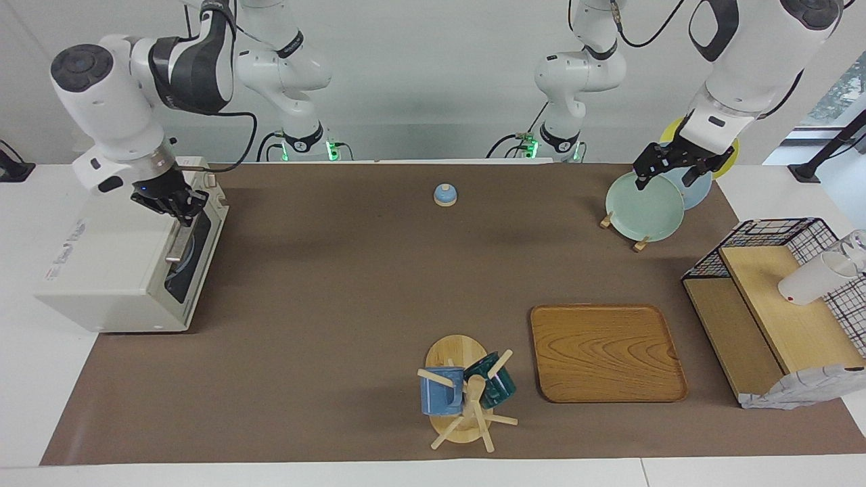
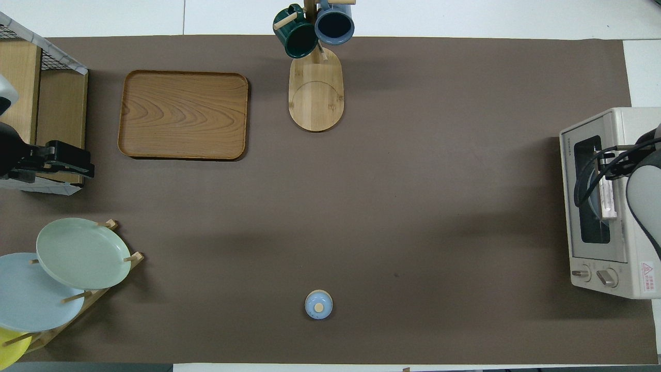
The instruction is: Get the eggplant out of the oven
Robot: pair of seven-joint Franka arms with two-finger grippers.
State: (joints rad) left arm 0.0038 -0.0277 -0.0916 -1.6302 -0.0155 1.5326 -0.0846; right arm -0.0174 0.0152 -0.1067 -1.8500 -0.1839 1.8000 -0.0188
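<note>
The off-white oven [image 1: 115,270] stands at the right arm's end of the table, its dark glass door closed. It also shows in the overhead view [image 2: 614,124]. My right gripper [image 1: 179,211] is at the metal bar handle [image 1: 177,245]; it also shows in the overhead view [image 2: 609,163]. The eggplant is hidden; only a pale round shape shows through the glass. My left gripper [image 1: 666,179] is open and empty, raised over the plate rack, and waits; it also shows in the overhead view [image 2: 85,165].
A plate rack [image 1: 637,242] holds a green plate [image 1: 643,206] and two more at the left arm's end. A wooden tray [image 1: 605,352], a mug tree [image 1: 467,392] and a wire shelf [image 1: 771,304] lie farther out. A small blue bell [image 1: 445,195] sits near the robots.
</note>
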